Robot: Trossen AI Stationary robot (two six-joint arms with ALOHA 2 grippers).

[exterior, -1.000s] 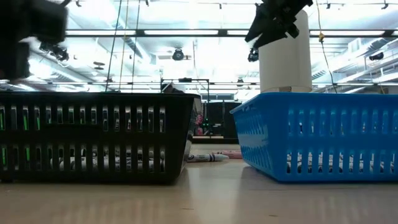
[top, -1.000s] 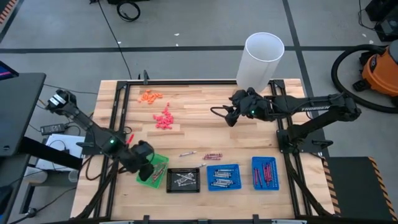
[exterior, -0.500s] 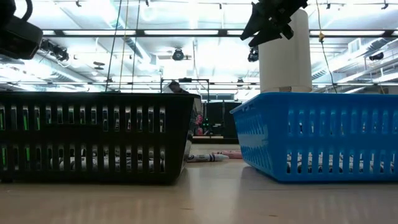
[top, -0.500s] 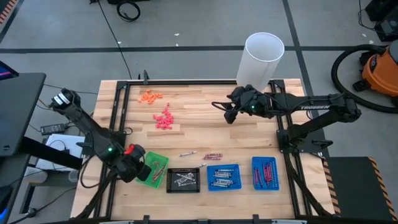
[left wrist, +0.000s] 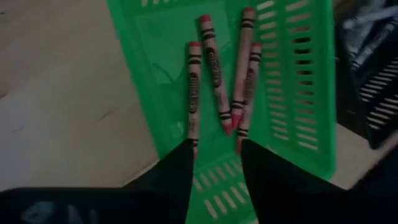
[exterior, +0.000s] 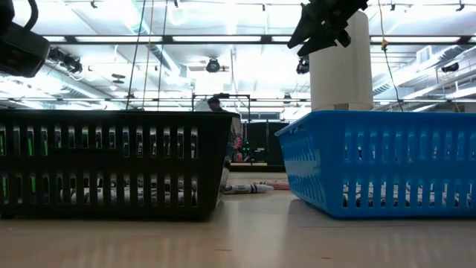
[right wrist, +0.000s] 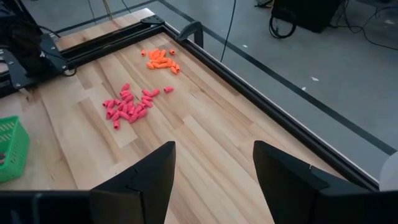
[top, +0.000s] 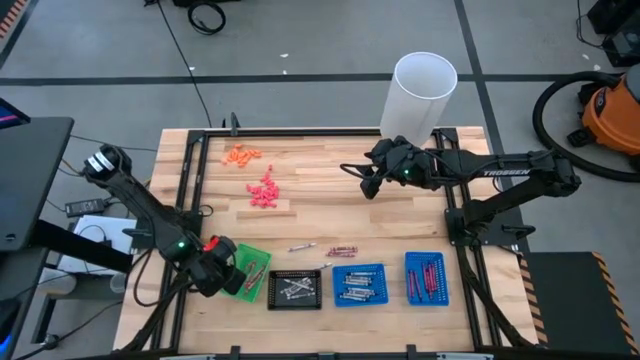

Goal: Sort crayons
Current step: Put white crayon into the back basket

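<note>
Several dark red crayons lie flat in the green tray at the table's near left. My left gripper stands open over that tray's end, pointing steeply down, with nothing between its fingers; in the high view my left gripper is at the tray's left edge. More crayons lie loose on the wood beyond the trays, and one crayon shows behind the black tray. My right gripper hangs open high over the far right of the table, holding nothing.
A black tray and two blue trays with crayons stand along the near edge. Pink bits and orange bits lie at the far left. A tall white cylinder stands at the far right.
My left gripper has gone a little toward the table's left edge and down, from over the middle of the green tray to its left end, and its wrist has rolled. My right arm has kept still.
</note>
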